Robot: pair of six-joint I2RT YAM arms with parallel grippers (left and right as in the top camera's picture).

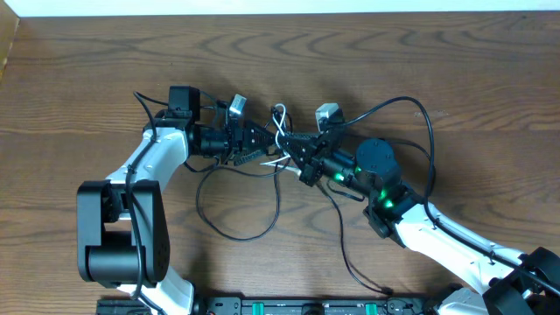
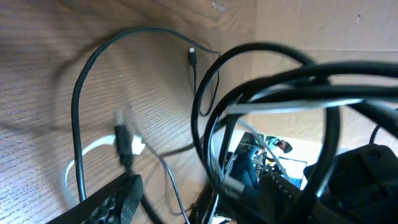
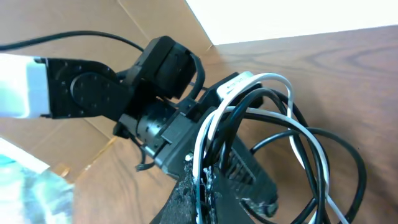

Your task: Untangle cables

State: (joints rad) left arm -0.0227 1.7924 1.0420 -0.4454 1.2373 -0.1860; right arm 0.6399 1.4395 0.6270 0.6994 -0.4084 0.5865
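Meeting over the middle of the wooden surface (image 1: 96, 70), the left tool (image 1: 265, 146) and the right tool (image 1: 296, 156) stand tip to tip, just beside each other, with the tangle between them. The right tool is closed on the white cable (image 3: 200, 146), which goes down between its fingers in the right wrist view. A black strand runs in beside it, and I cannot tell if that one is pinched too. Above the tools the white cable makes a small upright loop (image 1: 280, 122).

The left tool is partly open, and I cannot tell if it is closing; in the left wrist view only one finger (image 2: 118, 198) shows clearly, low in the picture. The black cable (image 2: 75, 124) curves over the wood beside it, and one small plug end (image 2: 192, 57) lies flat further away. From above, more black cable hangs in a wide loose loop on the surface below the tools, toward the robot's base.
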